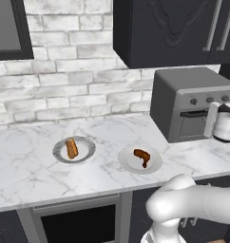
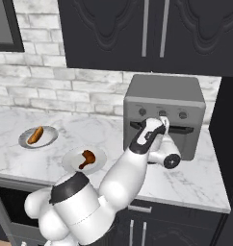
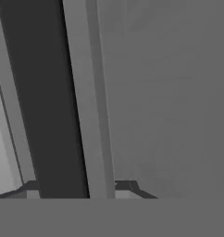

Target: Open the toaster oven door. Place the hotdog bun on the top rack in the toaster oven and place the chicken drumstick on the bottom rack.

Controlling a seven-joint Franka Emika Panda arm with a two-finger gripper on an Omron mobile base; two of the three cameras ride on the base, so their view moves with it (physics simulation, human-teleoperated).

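Left base view: you are looking at the toaster oven [image 1: 193, 102] sitting at about three o'clock on the marble counter [image 1: 31, 166], its door [image 1: 195, 124] looking shut against the front. The hand is pressing in at the door's right side, at the level of the dark bar handle [image 1: 192, 114]. The hotdog bun [image 1: 71, 148] is lying on a grey plate [image 1: 86, 154] at about nine o'clock, and the chicken drumstick [image 1: 142, 156] is resting on a second plate [image 1: 152, 163] near six o'clock, well apart from the oven.

Right base view: you are seeing the arm reaching up from seven o'clock, with the gripper [image 2: 161, 126] sitting right at the handle on the door, just under the row of knobs [image 2: 162, 114]. Whether the claw is clasping the bar or standing loose around it, I cannot tell from here.

Hand view: you are facing the door from very close, a dark band running roughly twelve to six o'clock beside a paler strip.

Handling, as a judgement: the door is likely stiff and hinged, so you should be taking the handle near its middle. The bun will probably be soft and light; hold it gently across the middle. The drumstick may be slippery; grip its thick end
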